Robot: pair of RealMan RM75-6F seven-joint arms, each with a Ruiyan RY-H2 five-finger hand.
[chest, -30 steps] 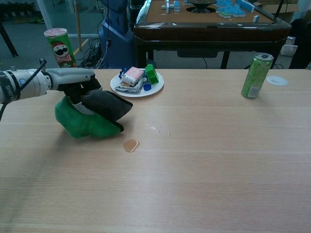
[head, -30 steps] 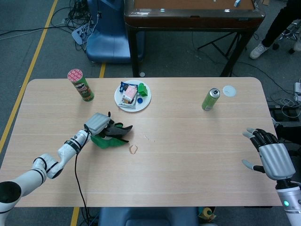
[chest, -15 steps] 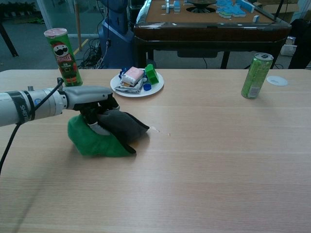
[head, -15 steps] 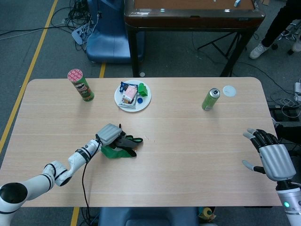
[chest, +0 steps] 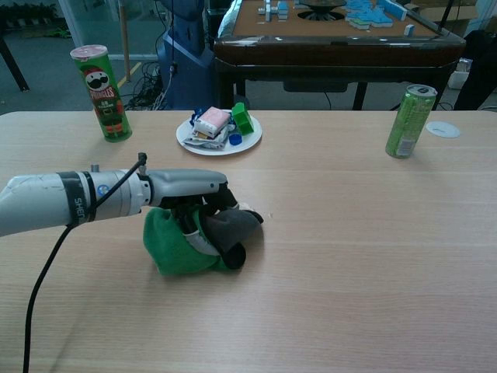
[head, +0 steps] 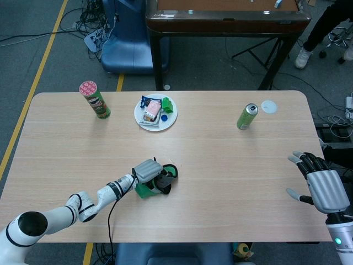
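Chest view: the left hand [chest: 208, 211] presses down on a green cloth [chest: 175, 247], fingers curled over its bunched top, at about 7 o'clock from the plate [chest: 247, 142], mid-table. Judged step: wiping. Keep the palm flat and pressure even so the cloth does not roll under. Bare wood lies toward 3 o'clock; the near table edge [head: 220, 241] is close at 6 o'clock. The right hand [head: 320, 185] hangs spread and unloaded off the right edge.

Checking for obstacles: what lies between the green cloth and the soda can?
Only bare table lies between the green cloth and the soda can, seen in the head view.
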